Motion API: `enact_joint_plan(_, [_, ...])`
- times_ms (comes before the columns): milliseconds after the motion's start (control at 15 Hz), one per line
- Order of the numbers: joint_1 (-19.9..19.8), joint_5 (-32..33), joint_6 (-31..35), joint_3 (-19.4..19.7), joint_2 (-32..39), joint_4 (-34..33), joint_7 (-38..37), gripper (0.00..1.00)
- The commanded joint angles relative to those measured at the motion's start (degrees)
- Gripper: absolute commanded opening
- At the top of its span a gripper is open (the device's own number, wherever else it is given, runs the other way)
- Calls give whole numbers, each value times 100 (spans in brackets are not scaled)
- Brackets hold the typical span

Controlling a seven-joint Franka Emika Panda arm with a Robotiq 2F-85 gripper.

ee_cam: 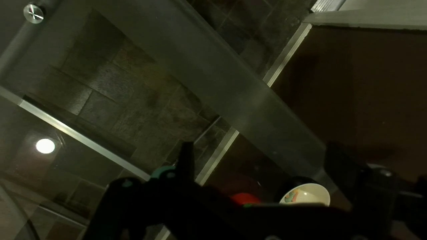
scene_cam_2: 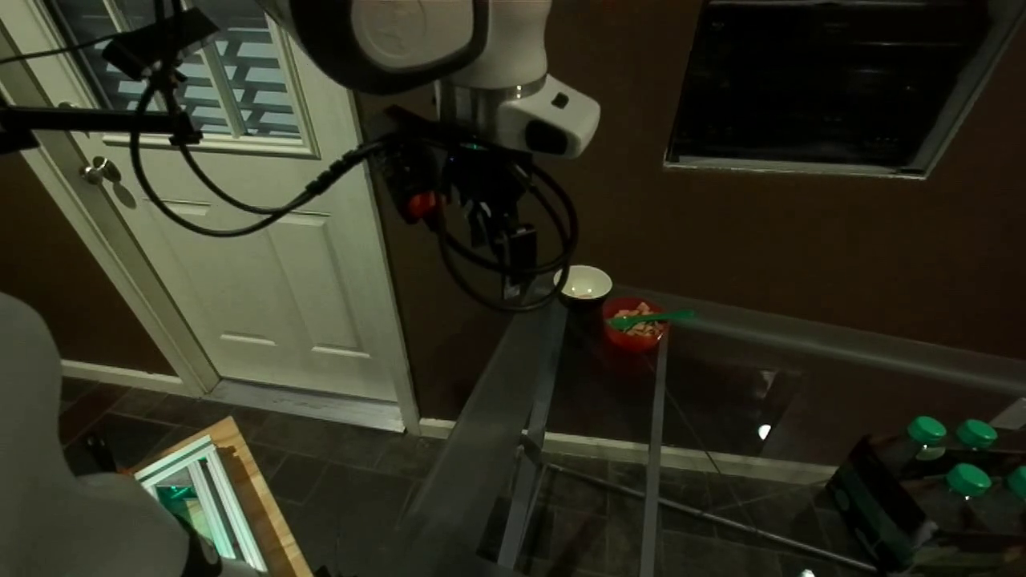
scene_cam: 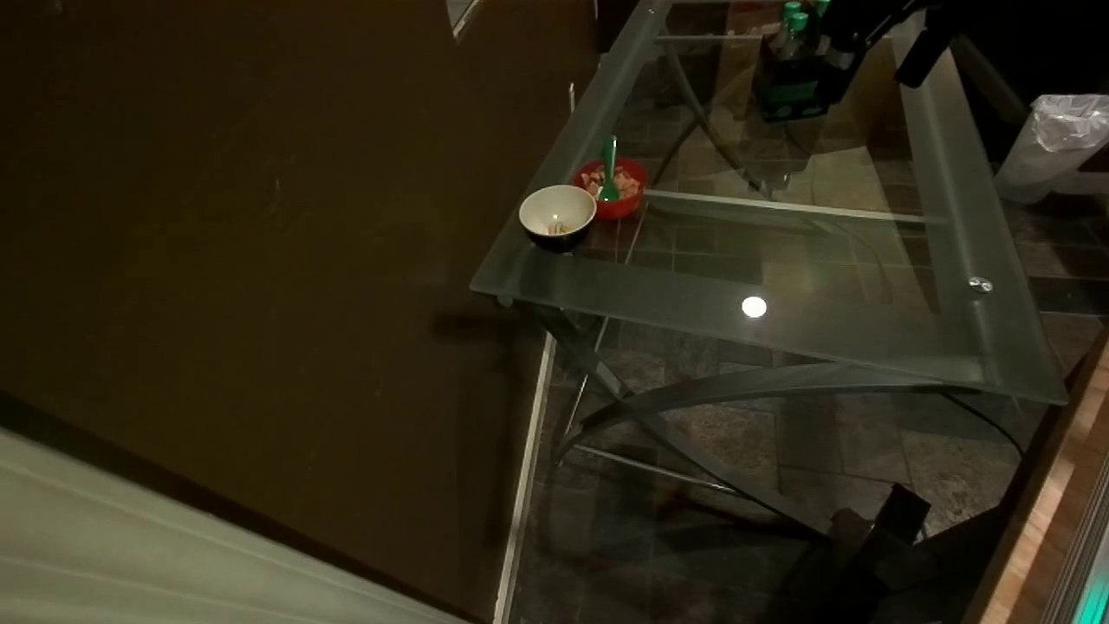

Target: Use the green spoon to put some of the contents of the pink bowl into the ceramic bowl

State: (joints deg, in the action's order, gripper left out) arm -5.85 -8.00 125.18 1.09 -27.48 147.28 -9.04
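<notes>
The pink bowl, which looks red, stands on the glass table in both exterior views (scene_cam: 632,204) (scene_cam_2: 632,341) and holds pale flaky pieces. The green spoon (scene_cam: 610,165) (scene_cam_2: 653,319) lies in it, its handle sticking out over the rim. The ceramic bowl (scene_cam: 548,206) (scene_cam_2: 586,284), cream inside and dark outside, stands beside it nearer the table corner. In the wrist view the ceramic bowl (ee_cam: 312,194) and part of the pink bowl (ee_cam: 245,198) show; the gripper body hides the rest. My gripper (ee_cam: 259,150) (scene_cam_2: 515,276) is open and empty, above the table, apart from both bowls.
The glass table (scene_cam: 736,325) has a frosted border and a metal frame below. A brown wall (scene_cam: 303,217) runs along the bowls' side. A dark carrier of green-capped bottles (scene_cam: 793,87) (scene_cam_2: 922,497) stands farther along the table. A cable (scene_cam_2: 240,232) loops around the wrist.
</notes>
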Motion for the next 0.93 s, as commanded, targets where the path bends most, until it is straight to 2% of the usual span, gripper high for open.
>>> enact_joint_plan(0, [-20, -144, 4, 104, 1387, -957, -377, 100])
enact_joint_plan(400, [-58, -511, -377, 442, 3389, -2799, -579, 100])
enact_joint_plan(733, [-169, -942, -530, 487, 4837, -4349, -635, 100])
enact_joint_plan(867, [-185, -973, -835, 473, 5321, -4937, -792, 100])
